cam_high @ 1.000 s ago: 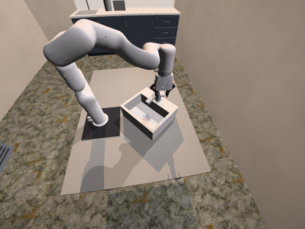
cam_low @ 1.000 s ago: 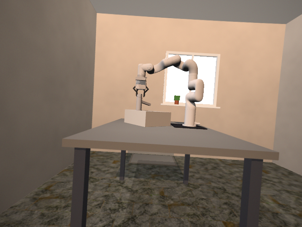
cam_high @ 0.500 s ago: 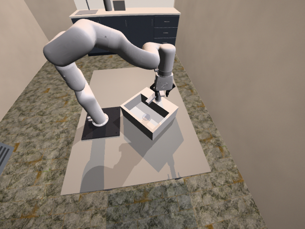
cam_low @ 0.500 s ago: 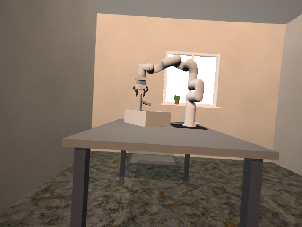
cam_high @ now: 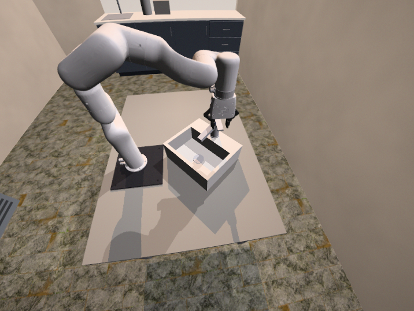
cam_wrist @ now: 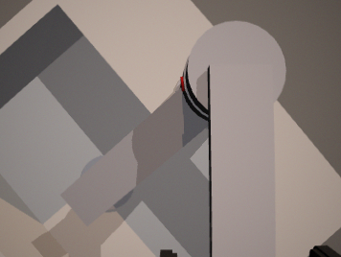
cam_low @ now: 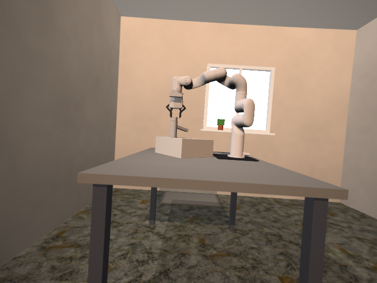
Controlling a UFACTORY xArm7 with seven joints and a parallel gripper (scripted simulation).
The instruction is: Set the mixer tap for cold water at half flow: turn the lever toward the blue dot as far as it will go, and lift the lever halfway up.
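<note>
The mixer tap (cam_high: 215,133) (cam_low: 173,127) stands upright on the back rim of the beige sink box (cam_high: 221,167) (cam_low: 182,148). Its spout (cam_high: 204,134) (cam_low: 182,129) (cam_wrist: 120,182) reaches out over the basin. In the wrist view the grey lever (cam_wrist: 241,158) runs from the tap's round cap (cam_wrist: 238,53) toward the bottom edge. A red dot (cam_wrist: 182,82) shows on the tap's collar at the left; I see no blue dot. My gripper (cam_high: 220,126) (cam_low: 175,114) (cam_wrist: 246,251) is open, pointing down just above the tap top, with a fingertip on either side of the lever and not touching it.
The sink box stands on the table (cam_high: 200,227) (cam_low: 195,173), beside the arm's black base plate (cam_high: 150,173) (cam_low: 219,156). A wall is beyond open floor on the tap's far side. Dark cabinets (cam_high: 200,33) stand behind the table. A small potted plant (cam_low: 220,123) sits on the window sill.
</note>
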